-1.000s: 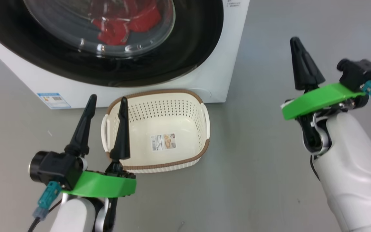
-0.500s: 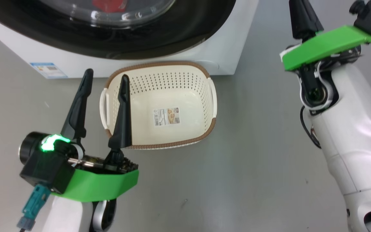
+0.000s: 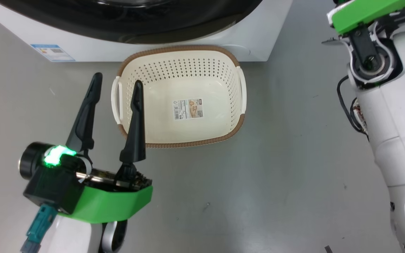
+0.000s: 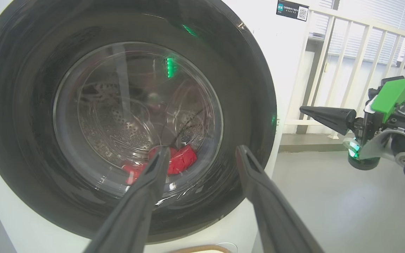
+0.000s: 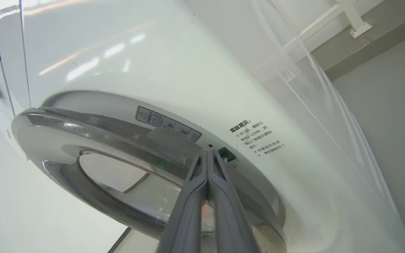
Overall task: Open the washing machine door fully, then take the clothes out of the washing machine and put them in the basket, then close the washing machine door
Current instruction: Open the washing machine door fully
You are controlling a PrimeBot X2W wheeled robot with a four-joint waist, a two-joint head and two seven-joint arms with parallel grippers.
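The washing machine (image 3: 255, 42) stands ahead, and its glossy black door (image 4: 30, 105) looks closed. Red clothes (image 4: 183, 160) lie in the drum behind the glass. The cream basket (image 3: 178, 49) sits on the floor against the machine's front with only a label inside. My left gripper (image 3: 118, 80) is open over the basket's left edge, and in the left wrist view it (image 4: 202, 150) points at the door window. My right gripper (image 5: 208, 151) is shut on nothing, its tips at the door's rim beside a small dark latch slot (image 5: 226, 154). I cannot tell whether it touches. It also appears right of the machine (image 4: 302, 109).
A blue sticker (image 3: 52, 52) marks the machine's lower left corner. A white railing (image 4: 346, 52) runs behind the machine on the right. Grey floor (image 3: 276, 175) lies open to the right of the basket. My right forearm (image 3: 396, 133) rises along the right edge.
The head camera has tilted down, so the machine slid up the view. My right gripper moved forward to the machine and out of the top edge. The left gripper stays open.
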